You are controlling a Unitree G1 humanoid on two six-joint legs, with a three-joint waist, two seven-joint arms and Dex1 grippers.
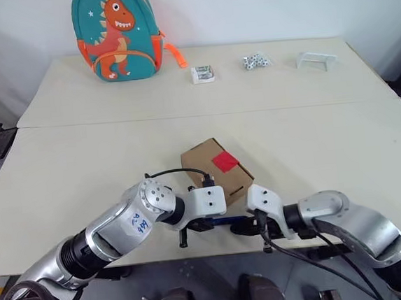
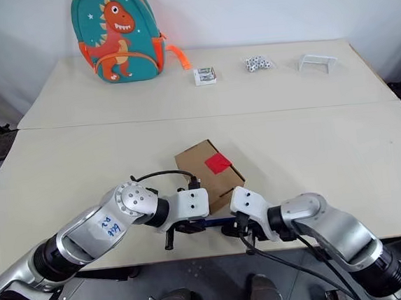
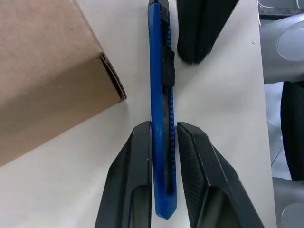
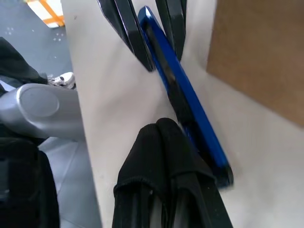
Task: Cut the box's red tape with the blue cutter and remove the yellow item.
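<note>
Stood over a wide cream table (image 1: 62, 176), pushed against a second one behind it. Carried a dinosaur backpack (image 1: 115, 34) at the far left edge, with a small packet (image 1: 203, 73), a cluster of little white pieces (image 1: 255, 61) and a clear stand (image 1: 316, 60) along the same far side. Held the box (image 1: 216, 169) near the front edge, closed, lying skewed, with the red tape (image 1: 225, 162) on its top face. Lay just beside the box's near side: the blue cutter (image 3: 160, 118), flat on the table between the two arms. Pinched the cutter's one end between the left gripper (image 3: 164, 142) fingers. Pressed together, the right gripper (image 4: 164, 130) fingers, tips against the cutter's side, possibly touching it only. Gave no sign of the box's contents.
</note>
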